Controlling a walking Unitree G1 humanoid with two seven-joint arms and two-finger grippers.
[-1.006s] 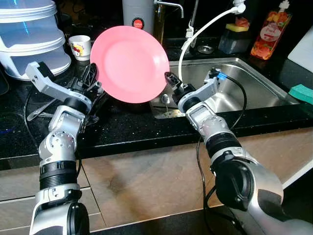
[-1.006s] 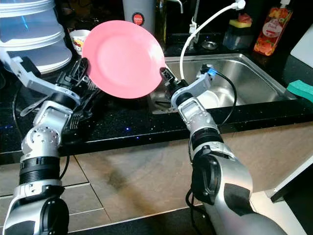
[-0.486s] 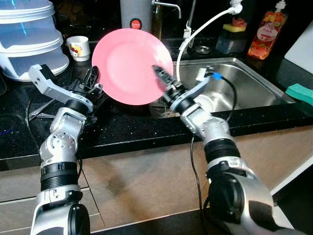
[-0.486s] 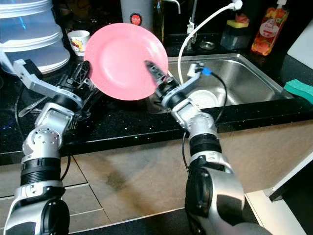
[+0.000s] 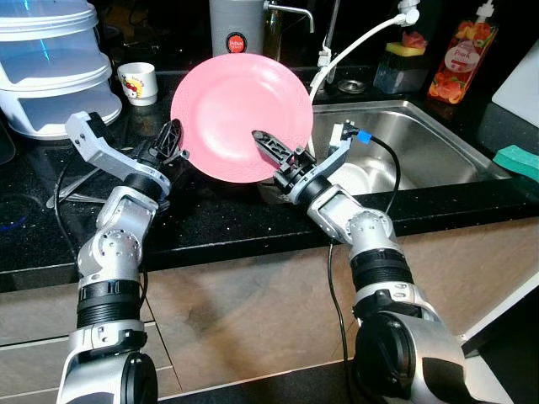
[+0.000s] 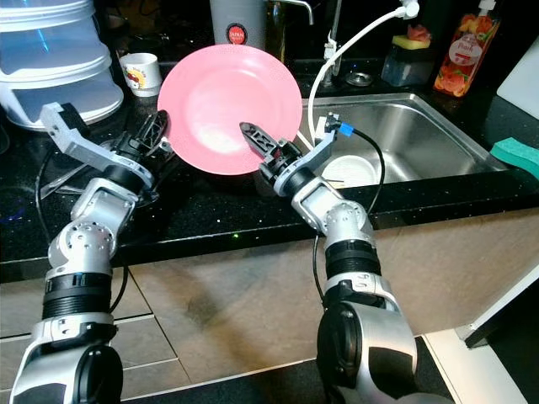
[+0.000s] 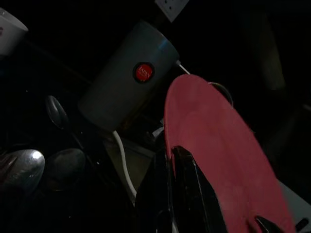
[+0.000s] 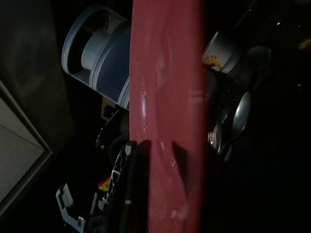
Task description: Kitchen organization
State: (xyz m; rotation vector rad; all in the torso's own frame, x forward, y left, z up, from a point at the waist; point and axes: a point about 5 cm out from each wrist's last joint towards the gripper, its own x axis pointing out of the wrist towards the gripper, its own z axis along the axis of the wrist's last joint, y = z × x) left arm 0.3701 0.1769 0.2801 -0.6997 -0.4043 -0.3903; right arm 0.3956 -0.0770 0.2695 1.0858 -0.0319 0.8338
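Plate (image 5: 240, 116), pink, was held upright above surface (image 5: 210, 223) beside sink (image 5: 421, 139); left tool (image 5: 173, 145) clamped its rim, right tool (image 5: 268, 145) straddled opposite edge, fingers narrow. Looked stiff, slick, prob. breakable — grip at rim.

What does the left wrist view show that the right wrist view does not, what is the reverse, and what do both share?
Left wrist view: a grey canister with a round red label, a white cable beside it, and the left gripper shut on the pink plate at its rim. Right wrist view: the stacked translucent container. Both: the pink plate seen nearly edge-on, spoons on the dark counter, and a white cup.
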